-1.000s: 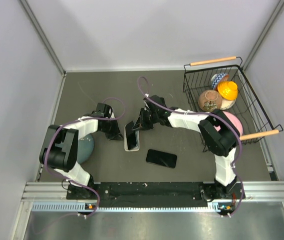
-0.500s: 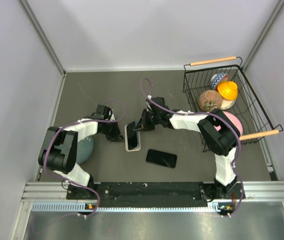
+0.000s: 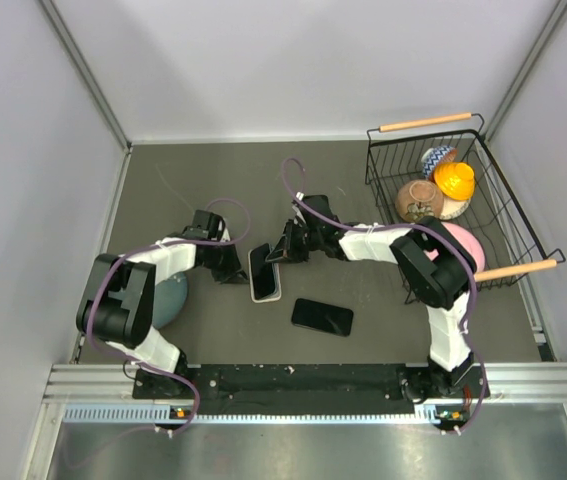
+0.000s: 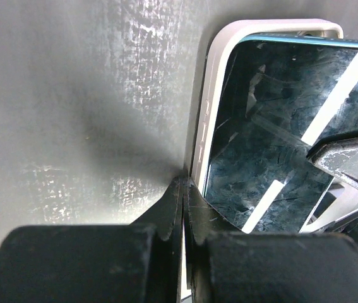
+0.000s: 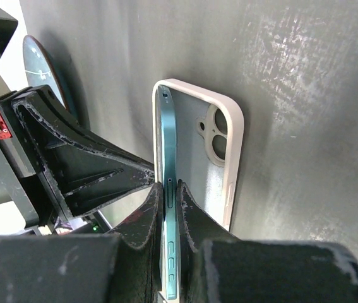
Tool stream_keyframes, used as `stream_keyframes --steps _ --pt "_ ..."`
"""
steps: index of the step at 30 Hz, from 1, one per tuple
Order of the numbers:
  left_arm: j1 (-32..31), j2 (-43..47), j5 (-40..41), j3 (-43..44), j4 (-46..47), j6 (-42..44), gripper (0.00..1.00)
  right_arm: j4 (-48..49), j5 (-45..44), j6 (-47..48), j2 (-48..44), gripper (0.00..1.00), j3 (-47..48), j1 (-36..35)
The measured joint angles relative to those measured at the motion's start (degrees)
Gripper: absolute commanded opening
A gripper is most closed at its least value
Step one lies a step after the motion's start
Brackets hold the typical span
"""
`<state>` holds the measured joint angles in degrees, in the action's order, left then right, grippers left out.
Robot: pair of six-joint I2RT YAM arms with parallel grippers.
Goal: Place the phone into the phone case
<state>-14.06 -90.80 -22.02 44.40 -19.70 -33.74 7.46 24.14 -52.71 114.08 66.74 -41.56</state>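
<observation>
risked a jam or a slide here — held the phone (image 5: 167, 126) steeply tilted, one long edge down inside the white phone case (image 5: 229, 151) by the rim on the left arm's side, the other edge raised clear. might have caught a corner on the rim if pressed down crooked, or shoved the case sideways across the dark table (image 3: 193, 180). could also have slipped, judging by the narrow pinch on the thin side. had the right gripper (image 5: 169, 197) closed on the phone's raised edge, fingers astride it, forearm reaching in low from the right. set the left gripper (image 4: 183, 189) down at table level, fingers pressed together with nothing seen between them, tips touching the case's outer rim — a brace, most likely. left a second, black phone (image 3: 322, 316) flat nearby, apart from both
</observation>
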Motion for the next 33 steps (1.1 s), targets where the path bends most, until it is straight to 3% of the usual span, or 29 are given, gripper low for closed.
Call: stream_keyframes --steps 18,25,33 --pt "-2.27 2.14 2.64 -2.25 3.02 -2.36 0.00 5.35 -0.81 -4.94 0.31 0.02 -3.02 0.20" --pt "-3.02 2.69 3.72 -2.43 2.86 -3.04 0.01 2.10 -2.62 -3.74 0.33 0.23 -2.05 0.24" --pt "-4.55 4.94 3.78 -1.77 -2.29 -3.87 0.12 -7.69 -5.97 2.23 -1.57 0.50 1.20 -0.39"
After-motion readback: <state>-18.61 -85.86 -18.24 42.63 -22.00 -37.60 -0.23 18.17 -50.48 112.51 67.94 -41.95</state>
